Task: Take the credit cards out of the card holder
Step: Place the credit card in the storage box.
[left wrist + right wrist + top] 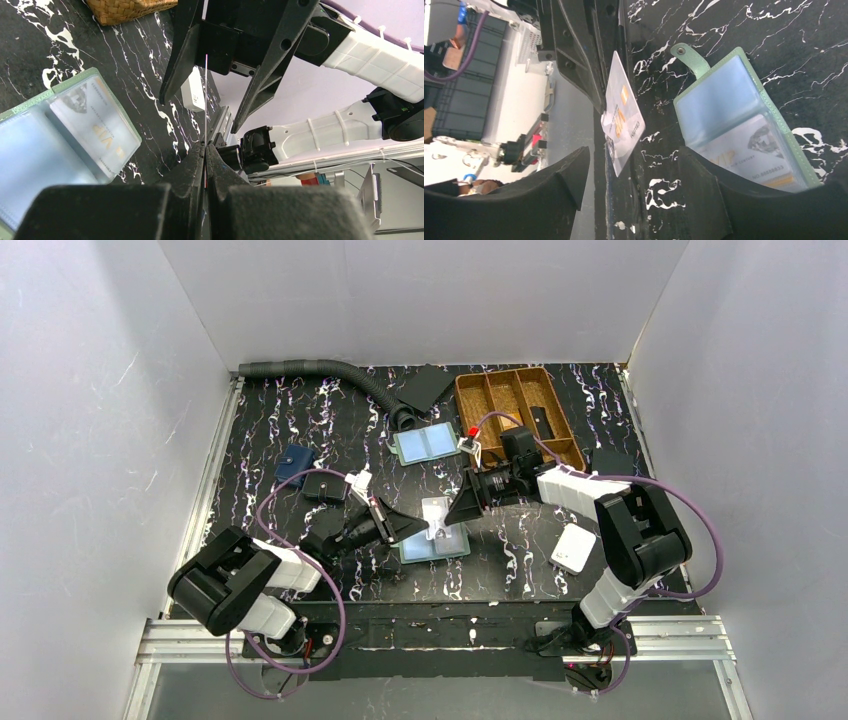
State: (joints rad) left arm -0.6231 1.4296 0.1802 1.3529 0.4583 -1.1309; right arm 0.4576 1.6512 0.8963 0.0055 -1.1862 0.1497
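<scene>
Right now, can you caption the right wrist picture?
Left gripper pinches a pale card before the open right gripper, card holder alongside.

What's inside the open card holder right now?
One pale VIP card shows through a clear pocket of the card holder; the neighbouring pocket looks bare blue. Anything stacked behind that card is covered.

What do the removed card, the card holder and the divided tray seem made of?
Card: thin stiff plastic, glossy, by its sheen and hairline edge.
Card holder: clear soft plastic pockets in a matte green, leather-like cover with a snap tab; possibly imitation.
Tray: woven plant fibre, perhaps rattan or bamboo, by the basket-weave texture.
</scene>
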